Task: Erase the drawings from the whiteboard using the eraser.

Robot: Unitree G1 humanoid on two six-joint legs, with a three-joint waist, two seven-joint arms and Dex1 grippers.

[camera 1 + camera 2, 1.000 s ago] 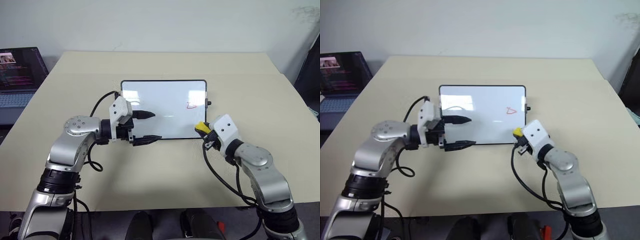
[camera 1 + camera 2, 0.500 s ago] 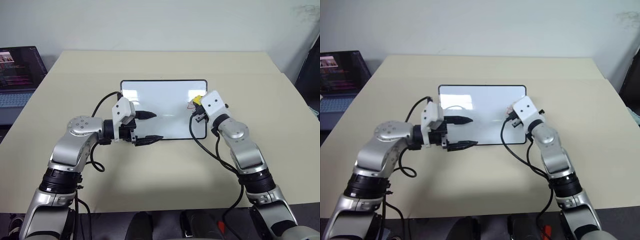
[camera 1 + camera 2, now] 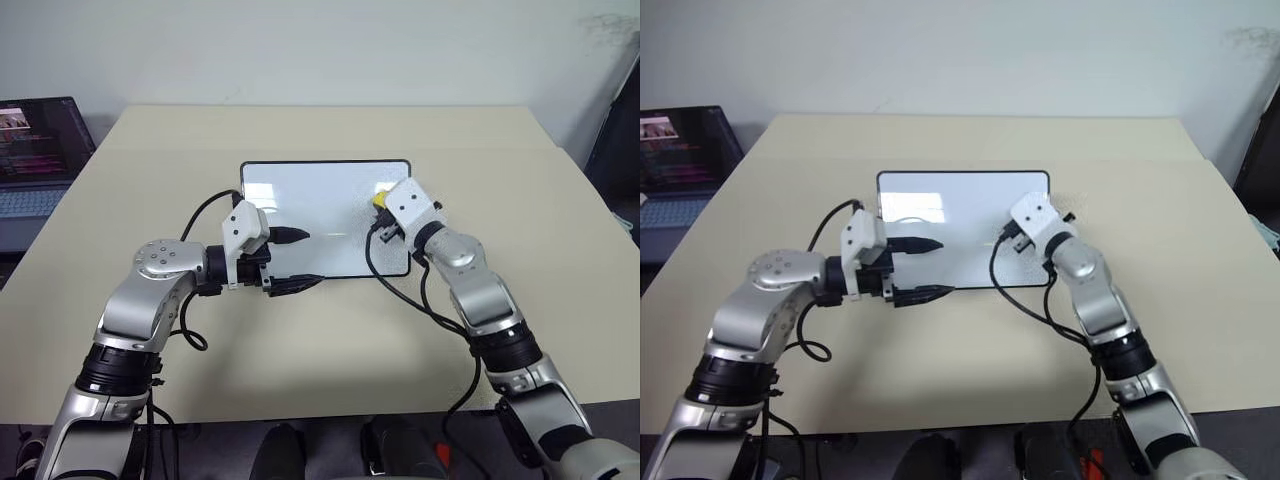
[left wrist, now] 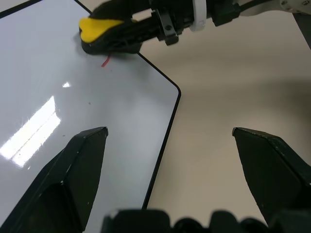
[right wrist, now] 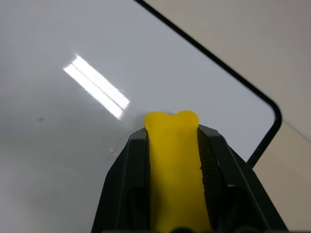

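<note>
Now the right gripper (image 3: 383, 206), jaws clenched on the eraser (image 5: 174, 160), presses it over the last red drawing (image 4: 105, 61) at the whiteboard (image 3: 310, 200)'s right end, while the left gripper (image 3: 298, 260) hangs released.

— What stands under it all?
— A beige table (image 3: 330, 330) with a smooth matte top, filling the middle of the head view.
— And behind?
— A plain pale wall (image 3: 320, 50) runs across from ten to two o'clock.
— Anything off to the side?
— At nine o'clock an open laptop (image 3: 40, 150), its screen dark and lit; at three o'clock something dark (image 3: 618, 140) at the edge.
</note>
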